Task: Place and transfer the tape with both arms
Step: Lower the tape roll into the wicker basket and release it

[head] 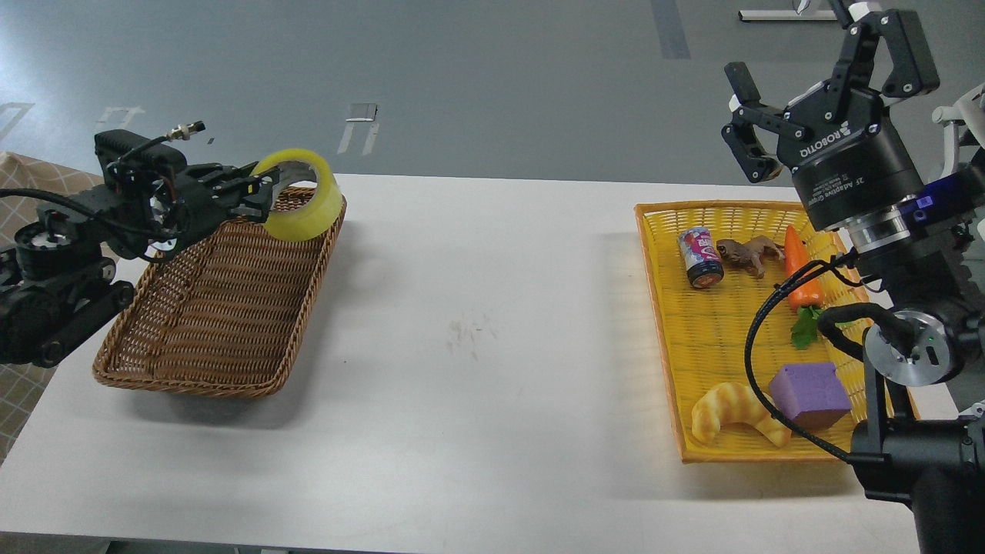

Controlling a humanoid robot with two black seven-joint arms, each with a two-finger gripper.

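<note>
The yellow tape roll (308,208) with its pale core is held in the air over the far right corner of the brown wicker basket (208,323). My left gripper (260,191) is shut on the roll's left wall, one finger inside the ring. My right gripper (816,65) is open and empty, raised high above the far end of the yellow tray (692,338), well away from the tape.
The yellow tray holds a small can (701,258), a brown toy animal (745,252), a carrot (800,278), a purple cube (809,394) and a croissant-shaped toy bread (735,412). A checked cloth (19,385) hangs at the left table edge.
</note>
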